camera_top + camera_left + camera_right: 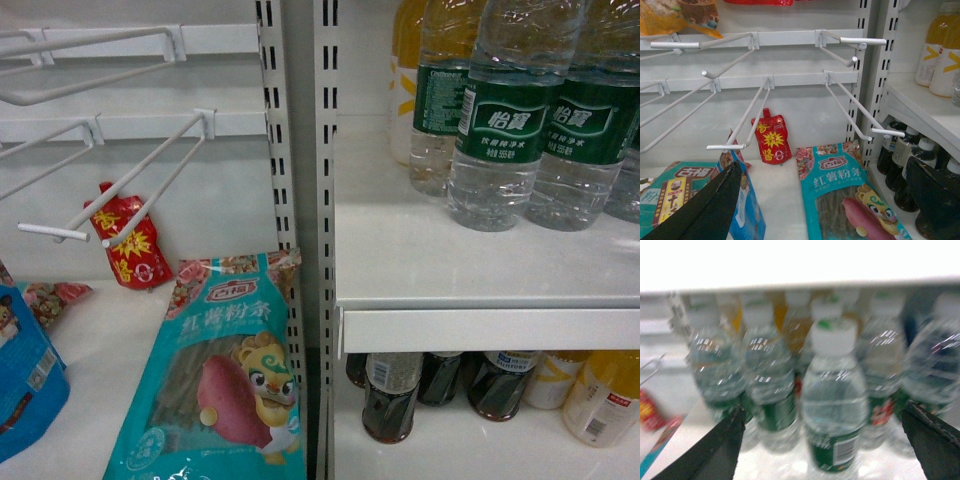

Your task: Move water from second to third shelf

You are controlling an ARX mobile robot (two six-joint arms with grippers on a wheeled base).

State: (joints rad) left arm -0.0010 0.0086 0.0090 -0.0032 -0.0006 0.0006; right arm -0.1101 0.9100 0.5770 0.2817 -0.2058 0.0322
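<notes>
White shelf [400, 260] upper right holding several water bottles [497, 120]; right end effector [825, 440] spread wide, gripping nothing, left one [830, 200] wide open too.

Neither arm appears in the head view.

Left gripper [830, 200]: 2 dark fingers show at the bottom of its wrist view, one at lower left [710, 210], one at lower right. They stand wide apart with nothing between them. Jaws spread.

Right gripper [825, 440]: 2 dark fingers show at the lower corners of its wrist view, one at left [715, 450], one at right. They stand wide apart, gripping nothing. The view is blurred.
</notes>
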